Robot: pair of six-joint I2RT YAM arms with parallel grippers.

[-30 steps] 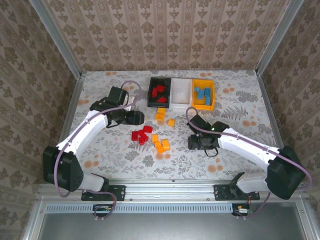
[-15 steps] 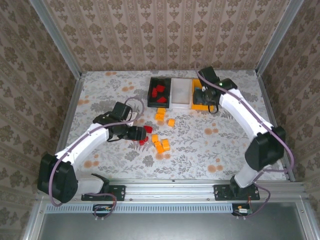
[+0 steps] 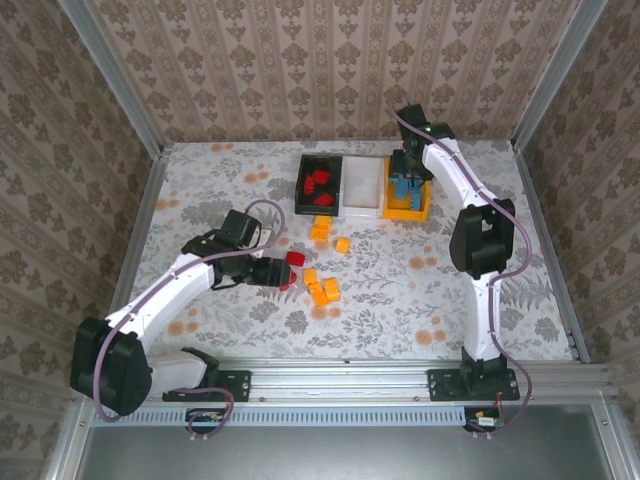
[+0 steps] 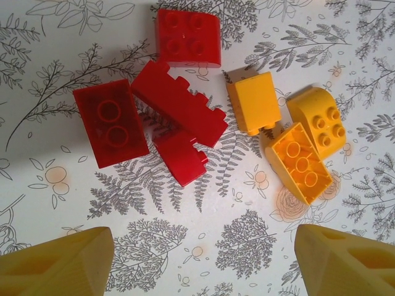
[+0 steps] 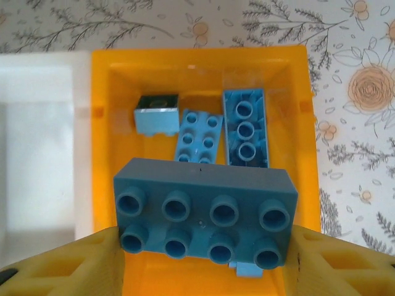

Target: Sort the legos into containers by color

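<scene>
Item: blue eight-stud brick (image 5: 203, 213), clamped end-to-end in the right gripper (image 5: 207, 245), hung over the yellow-orange tray (image 5: 203, 66), long axis crosswise from the white tray (image 5: 37, 123) side to the outer wall.

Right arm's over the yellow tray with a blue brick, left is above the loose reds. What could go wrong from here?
1. The right gripper holds the large blue brick above the yellow tray, where other blue bricks already lie. Released, it may land on them and tilt or bounce toward the white tray.
2. The left gripper hangs open over the red bricks, which lie touching, with orange bricks close beside. Closing may catch two or drag an orange one.
</scene>
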